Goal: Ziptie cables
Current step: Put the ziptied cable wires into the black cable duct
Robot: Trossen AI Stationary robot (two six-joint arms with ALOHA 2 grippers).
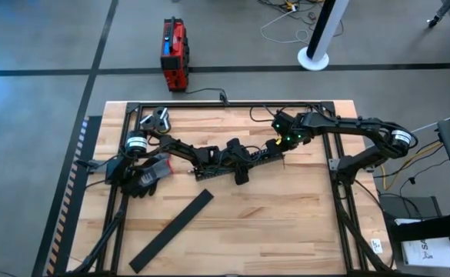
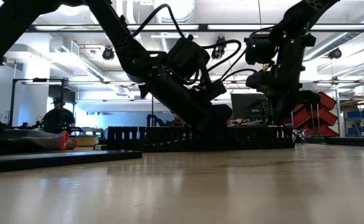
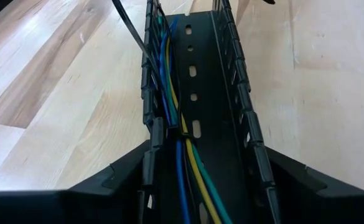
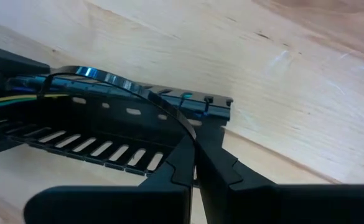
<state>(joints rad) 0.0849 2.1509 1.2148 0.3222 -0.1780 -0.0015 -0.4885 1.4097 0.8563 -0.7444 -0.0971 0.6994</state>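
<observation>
Straddling the slotted black plastic duct (image 3: pixel 213 93), your left claw (image 3: pixel 197 186) stands spread around the thin glossy cables (image 3: pixel 188 162); your right claw (image 4: pixel 197 163) pinches a flat black zip tie (image 4: pixel 132 87).

No word, number or brand can be read with confidence anywhere. At the 5 o'clock corner of the high view, beside the bench, a white sheet (image 1: pixel 428 252) bears dark print that begins with what looks like a large "S", but the rest is too small to make out. The red box (image 1: pixel 174 53) on the floor at 12 o'clock shows a blue patch with no legible lettering. The wrist views show no printing on the duct (image 3: pixel 200 112), and the low view shows no readable signs in the room behind.
</observation>
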